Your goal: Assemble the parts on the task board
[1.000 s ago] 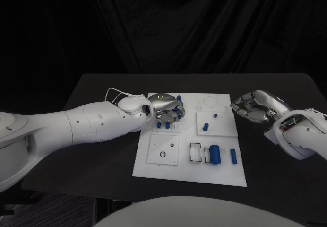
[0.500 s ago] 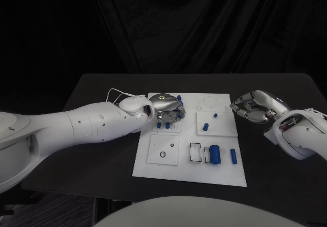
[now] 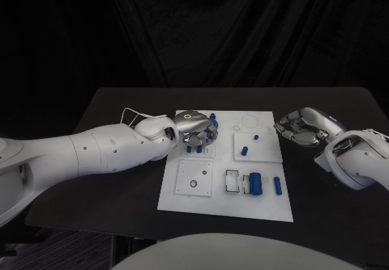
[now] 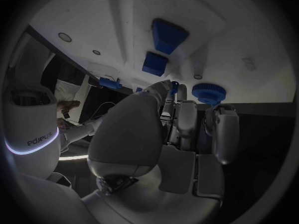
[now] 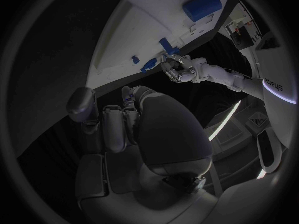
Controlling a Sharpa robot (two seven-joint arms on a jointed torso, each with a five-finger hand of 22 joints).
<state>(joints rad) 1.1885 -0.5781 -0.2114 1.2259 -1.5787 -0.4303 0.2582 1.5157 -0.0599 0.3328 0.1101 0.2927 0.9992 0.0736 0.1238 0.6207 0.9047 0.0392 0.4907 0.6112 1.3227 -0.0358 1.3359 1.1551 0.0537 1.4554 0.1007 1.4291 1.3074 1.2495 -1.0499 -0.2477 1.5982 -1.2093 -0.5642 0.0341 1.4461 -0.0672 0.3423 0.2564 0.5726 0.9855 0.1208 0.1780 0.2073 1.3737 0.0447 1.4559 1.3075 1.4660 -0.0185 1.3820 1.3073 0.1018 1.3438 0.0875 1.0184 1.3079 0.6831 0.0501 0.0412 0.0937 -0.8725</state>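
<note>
The task board is seen mid-counter. Over its far-left corner the left hand is held, a small blue part pinched in its fingers. The right hand, fingers curled on nothing, is kept just off the board's right edge.

Task board white; parts blue; table black; hands silver; arms white
</note>
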